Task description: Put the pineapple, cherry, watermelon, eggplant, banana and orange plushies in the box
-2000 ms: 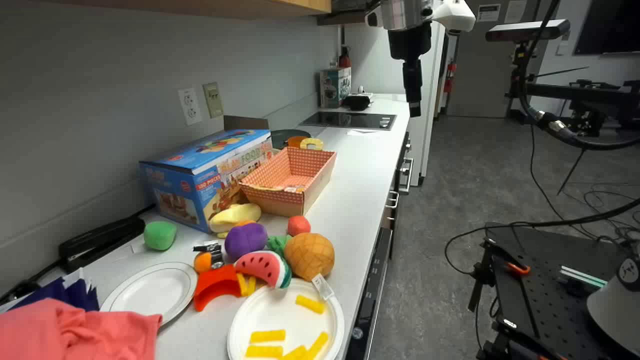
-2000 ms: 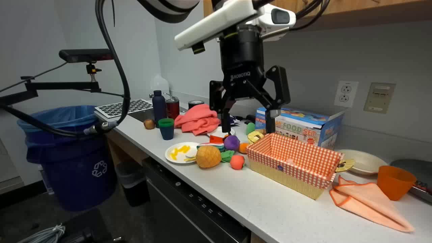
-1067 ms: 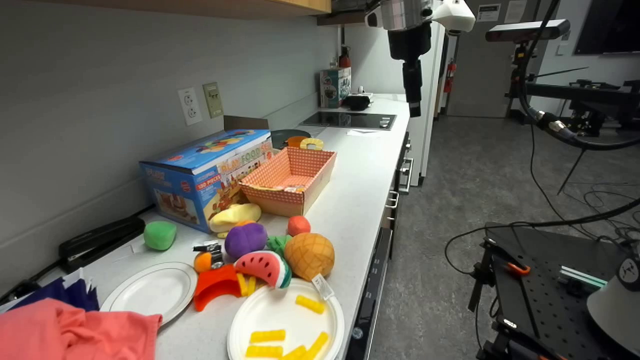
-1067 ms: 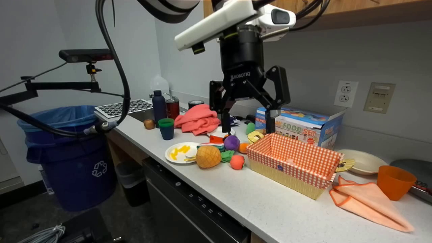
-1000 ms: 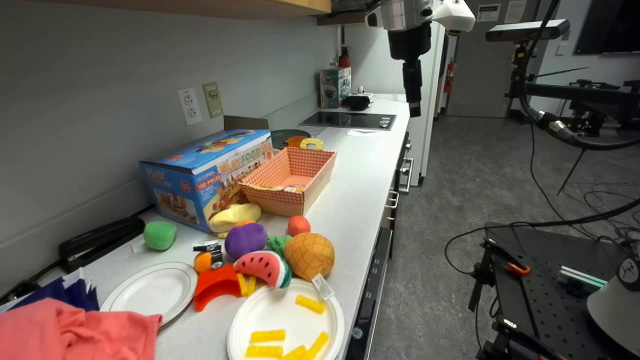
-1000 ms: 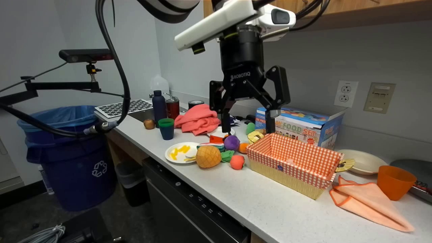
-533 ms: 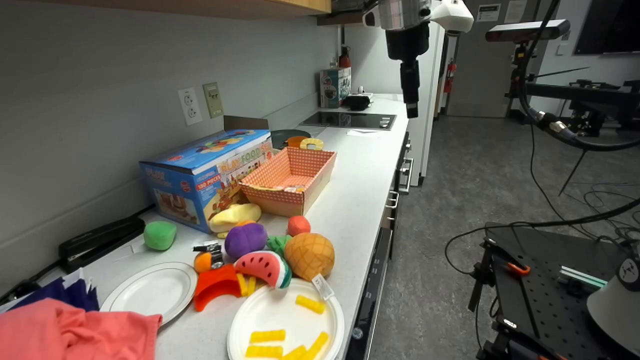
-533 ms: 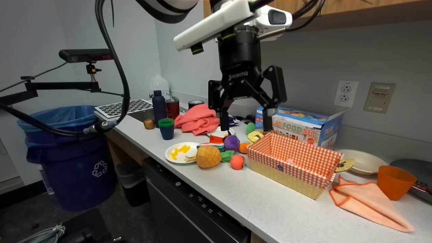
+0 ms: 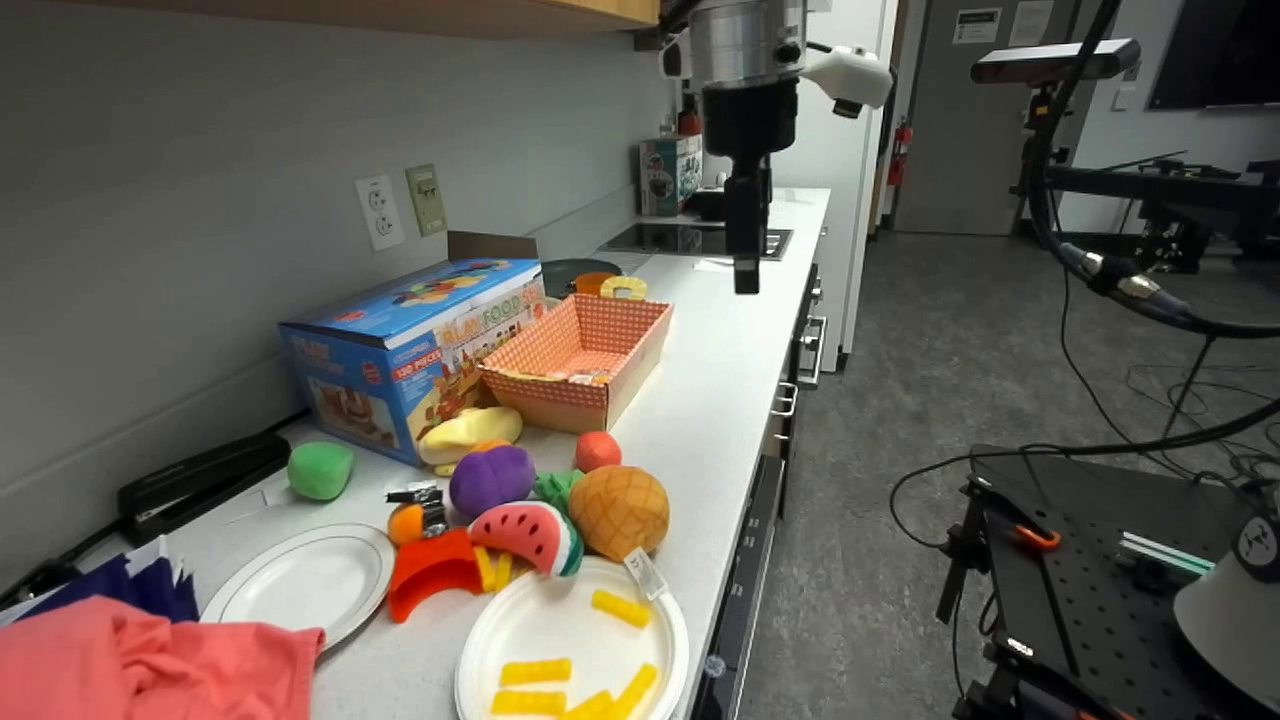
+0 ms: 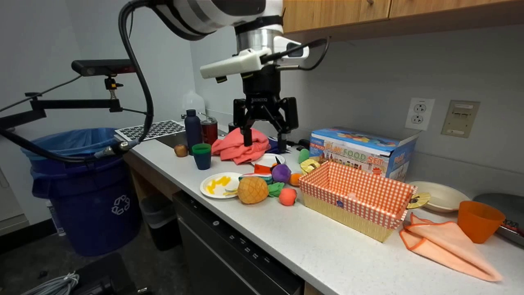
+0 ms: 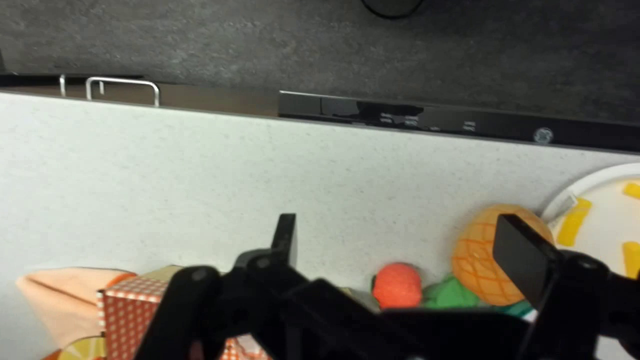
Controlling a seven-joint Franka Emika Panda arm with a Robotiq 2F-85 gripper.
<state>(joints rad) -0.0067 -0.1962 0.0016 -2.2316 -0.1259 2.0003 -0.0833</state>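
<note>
Jaws observed well parted, the cherry [image 11: 398,285] showing between them over the white surface [image 11: 175,185]. Right of the cherry in view: the pineapple [image 11: 477,257], partly masked by one jaw, its green leaves [image 11: 451,294] just beside the cherry; farther right, a white plate [image 11: 607,220] bearing yellow strips [image 11: 574,222]. Well left of the cherry: the checked box [image 11: 125,325], largely hidden, and a peach cloth [image 11: 62,312].

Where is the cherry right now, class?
In an exterior view, the cherry sits on the counter, between the pineapple on its left and the box on its right.
</note>
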